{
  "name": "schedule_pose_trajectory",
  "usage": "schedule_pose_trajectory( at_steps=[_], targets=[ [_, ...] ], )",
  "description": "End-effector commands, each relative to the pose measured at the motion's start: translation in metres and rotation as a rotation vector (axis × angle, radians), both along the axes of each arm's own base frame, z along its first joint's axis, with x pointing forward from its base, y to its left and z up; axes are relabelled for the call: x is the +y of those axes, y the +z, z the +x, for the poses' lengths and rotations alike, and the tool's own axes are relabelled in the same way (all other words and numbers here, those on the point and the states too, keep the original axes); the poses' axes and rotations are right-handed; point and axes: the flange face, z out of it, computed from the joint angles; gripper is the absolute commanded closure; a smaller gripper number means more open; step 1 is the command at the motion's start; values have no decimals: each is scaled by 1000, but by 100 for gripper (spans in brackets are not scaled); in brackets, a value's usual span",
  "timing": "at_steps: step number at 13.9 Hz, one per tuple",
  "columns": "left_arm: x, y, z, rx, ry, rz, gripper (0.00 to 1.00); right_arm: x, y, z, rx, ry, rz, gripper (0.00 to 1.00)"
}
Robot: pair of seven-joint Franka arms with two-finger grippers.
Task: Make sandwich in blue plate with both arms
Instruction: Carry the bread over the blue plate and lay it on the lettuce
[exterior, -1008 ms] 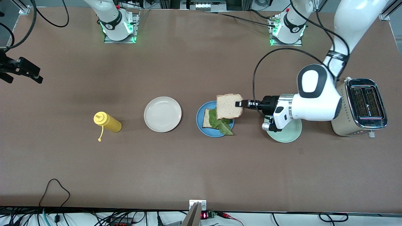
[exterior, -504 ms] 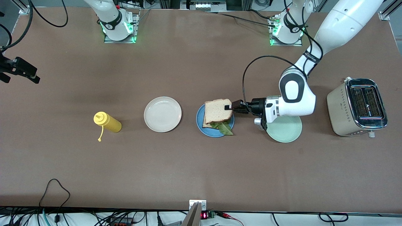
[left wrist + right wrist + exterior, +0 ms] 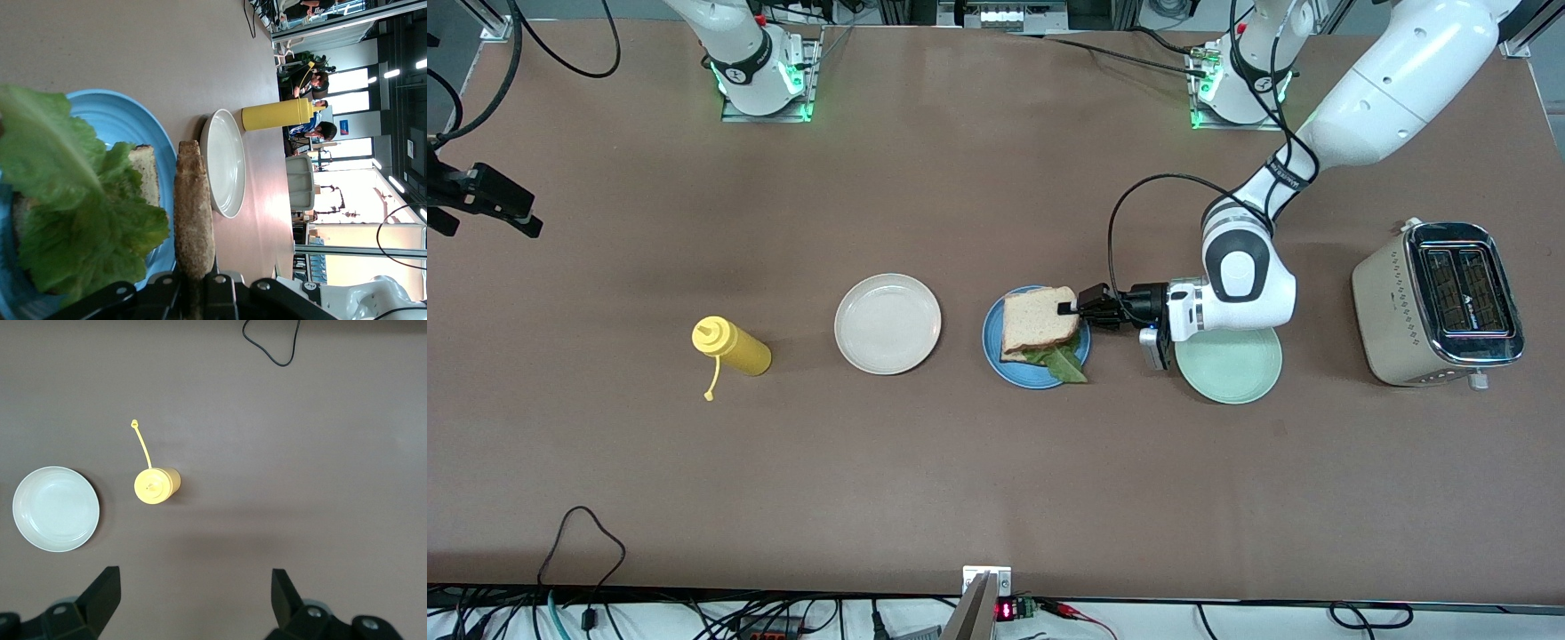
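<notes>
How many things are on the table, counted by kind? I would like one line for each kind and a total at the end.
Plates: 3 (blue plate, cream plate, pale green plate)
Bread slices: 2 (top slice, bottom slice)
Lettuce leaves: 1
Yellow squeeze bottles: 1
Toasters: 1
Total: 8

Left gripper (image 3: 1069, 309) jaws clamped low; right gripper (image 3: 193, 597) waits, jaws wide.
</notes>
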Motion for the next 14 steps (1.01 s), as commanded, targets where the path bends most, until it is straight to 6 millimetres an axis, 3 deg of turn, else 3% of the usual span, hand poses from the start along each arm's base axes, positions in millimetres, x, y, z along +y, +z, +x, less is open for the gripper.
schedule_pose_trajectory(
  at_steps=[1, 2, 3, 4, 7, 11, 14],
  targets=[
    [-1, -7, 4, -31, 17, -21, 82, 4, 3, 0, 2, 10, 16, 0],
    [6, -8, 7, -32, 28, -14, 70, 5, 3, 0, 2, 11, 16, 0],
    [13, -8, 13, -55, 30, -5, 16, 6, 3, 1, 1, 14, 15, 0],
    [20, -5, 17, -91, 25, -1, 0, 6, 4, 1, -4, 14, 15, 0],
    [22, -2, 16, -106, 21, 11, 0, 6, 4, 1, -7, 14, 17, 0],
    [45, 30, 26, -215, -82, 116, 0, 4, 4, 2, -9, 11, 17, 0],
    [59, 59, 29, -203, -184, 208, 0, 5, -4, 6, 5, 3, 32, 0]
  ],
)
